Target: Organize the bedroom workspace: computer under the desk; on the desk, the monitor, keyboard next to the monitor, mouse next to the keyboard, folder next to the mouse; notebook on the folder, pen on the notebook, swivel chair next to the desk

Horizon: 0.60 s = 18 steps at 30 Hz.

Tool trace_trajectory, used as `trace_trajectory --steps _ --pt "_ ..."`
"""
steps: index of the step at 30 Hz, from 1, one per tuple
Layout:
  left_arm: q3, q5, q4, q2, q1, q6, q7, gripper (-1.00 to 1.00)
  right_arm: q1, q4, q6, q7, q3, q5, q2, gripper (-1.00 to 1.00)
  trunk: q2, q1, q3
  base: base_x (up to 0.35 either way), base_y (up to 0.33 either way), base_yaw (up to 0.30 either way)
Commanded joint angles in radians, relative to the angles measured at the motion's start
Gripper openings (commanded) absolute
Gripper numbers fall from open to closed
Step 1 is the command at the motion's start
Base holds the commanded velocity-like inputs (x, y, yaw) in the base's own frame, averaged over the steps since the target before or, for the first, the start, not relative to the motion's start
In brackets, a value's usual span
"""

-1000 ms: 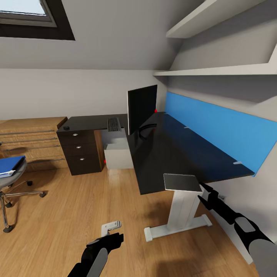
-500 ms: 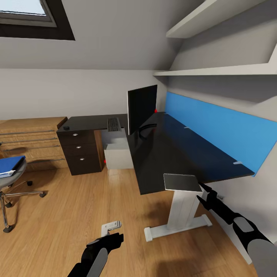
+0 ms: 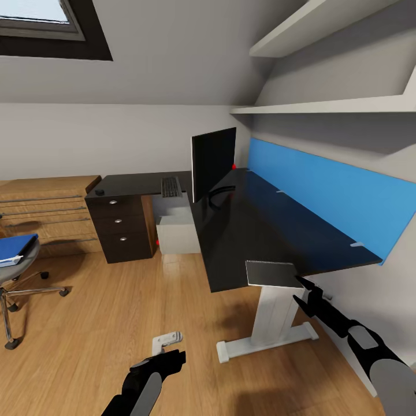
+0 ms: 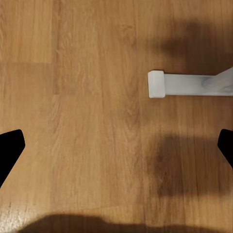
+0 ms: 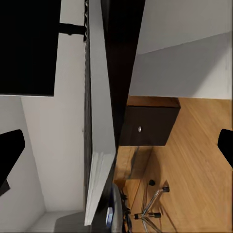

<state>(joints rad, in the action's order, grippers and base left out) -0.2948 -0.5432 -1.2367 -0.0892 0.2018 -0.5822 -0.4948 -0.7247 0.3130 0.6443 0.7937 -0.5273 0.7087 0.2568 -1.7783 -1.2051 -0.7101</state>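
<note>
Right end effector (image 3: 300, 289) beside notebook (image 3: 273, 273)

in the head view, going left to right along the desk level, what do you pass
Bright blue folder on the grey swivel chair → small black mouse → dark three-drawer unit → slim black-keyed keyboard → wide black monitor → thin grey notebook → right gripper

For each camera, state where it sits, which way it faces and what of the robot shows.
Head view: up on the robot, facing down over the desk, monitor and notebook; both arms show.
Left wrist view: faces down at the plank floor and a white desk foot; dark fingertips at the edges.
Right wrist view: looks along the notebook and desk edge.
Shared: notebook, desk, floor.
</note>
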Motion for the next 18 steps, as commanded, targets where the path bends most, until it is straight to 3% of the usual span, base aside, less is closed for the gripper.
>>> trace_trajectory --steps 1,18 --pt "-0.002 -0.011 -0.001 0.000 0.001 -0.001 -0.010 1.00 -0.001 -0.001 0.006 0.001 -0.003 -0.002 0.000 1.00 0.000 0.000 -0.001 0.000 0.000 0.000" --pt "-0.002 -0.012 0.000 -0.001 0.001 -0.001 -0.010 1.00 -0.001 -0.001 0.006 0.001 -0.003 -0.011 -0.001 1.00 0.000 0.000 -0.001 0.000 0.000 0.000"
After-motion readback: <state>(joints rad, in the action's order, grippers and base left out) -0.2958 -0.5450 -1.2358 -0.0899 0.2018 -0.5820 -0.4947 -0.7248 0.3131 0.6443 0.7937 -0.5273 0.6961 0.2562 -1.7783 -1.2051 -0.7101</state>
